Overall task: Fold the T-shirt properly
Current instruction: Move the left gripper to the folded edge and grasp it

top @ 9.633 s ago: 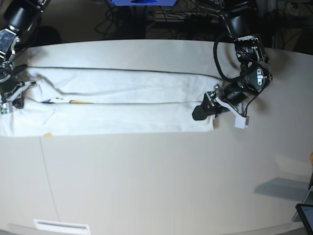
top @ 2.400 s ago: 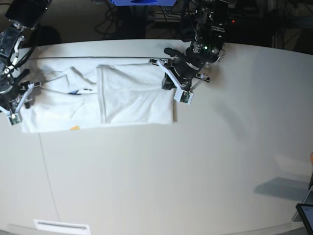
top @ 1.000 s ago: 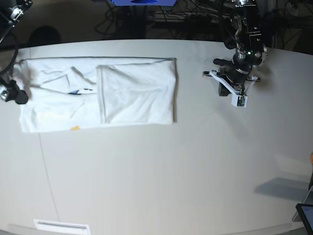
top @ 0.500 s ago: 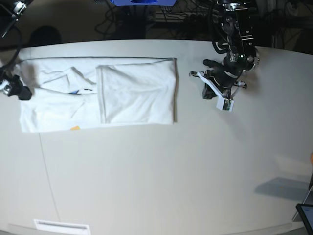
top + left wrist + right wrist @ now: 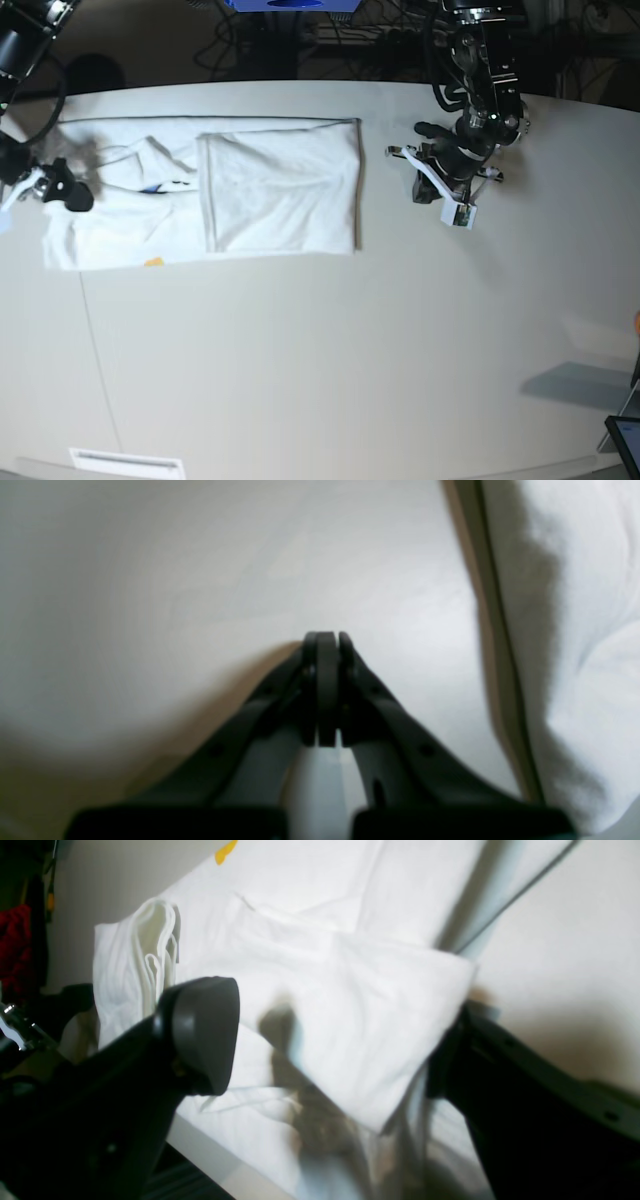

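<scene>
The white T-shirt (image 5: pixel 150 215) lies flat across the far left of the table, its right part (image 5: pixel 285 195) folded over on top. A bit of blue print (image 5: pixel 152 187) and a yellow speck (image 5: pixel 152 262) show. My right gripper (image 5: pixel 55 190) is open at the shirt's left end. In the right wrist view, layered white cloth (image 5: pixel 350 1005) lies between its spread fingers (image 5: pixel 200 1030). My left gripper (image 5: pixel 428 185) hangs shut and holding nothing over bare table, right of the shirt. The left wrist view shows its gripper (image 5: pixel 325 645) closed, with the T-shirt's edge (image 5: pixel 590 630) at right.
The pale table (image 5: pixel 330 370) stretches toward the front. Dark cables and equipment (image 5: pixel 300 35) lie beyond its back edge. A small screen corner (image 5: pixel 625 440) sits at the front right, and a white label (image 5: pixel 125 462) at the front left.
My right gripper has moved right, from beyond the shirt's left edge onto its left end. My left arm shifted slightly left toward the shirt and stays shut.
</scene>
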Available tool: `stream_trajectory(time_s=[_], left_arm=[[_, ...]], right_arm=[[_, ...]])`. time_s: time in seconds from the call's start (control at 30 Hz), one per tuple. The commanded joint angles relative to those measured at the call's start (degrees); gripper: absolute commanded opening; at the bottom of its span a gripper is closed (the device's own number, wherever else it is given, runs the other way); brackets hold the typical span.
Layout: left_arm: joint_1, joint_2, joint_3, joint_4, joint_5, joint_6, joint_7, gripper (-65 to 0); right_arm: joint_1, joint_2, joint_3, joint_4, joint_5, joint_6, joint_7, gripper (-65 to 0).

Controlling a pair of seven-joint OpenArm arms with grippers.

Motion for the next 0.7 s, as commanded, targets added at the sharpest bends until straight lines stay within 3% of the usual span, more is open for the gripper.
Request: stream_trajectory(time_s=[0.0, 0.27, 0.33, 0.53, 0.67], left_arm=[[-0.3, -0.2, 0.8, 0.6, 0.1, -0.2, 0.3, -65.0], [-2.8, 0.5, 8.1, -2.2, 0.1, -0.1, 0.1, -65.0], [-3.0, 1.6, 8.1, -2.8, 0.4, -0.1, 0.1, -65.0], [-3.0, 1.8, 8.4, -2.7, 0.2, -0.1, 0.1, -65.0], [-3.1, 2.5, 8.9, -2.8, 0.2, -0.1, 0.3, -65.0]], right_arm=[[-0.6, 0.1, -0.3, 1.0, -2.2, -0.5, -3.1, -15.7], [-2.0, -1.1, -0.3, 5.5, -2.2, -0.5, -3.2, -16.8], [-2.0, -1.1, -0.3, 5.4, -2.2, -0.5, -3.2, -24.8], [-1.9, -1.0, -0.3, 5.5, -2.2, -0.5, -3.2, -62.8], [-1.6, -0.8, -0.3, 5.5, -2.3, -0.5, -3.2, -64.4]])
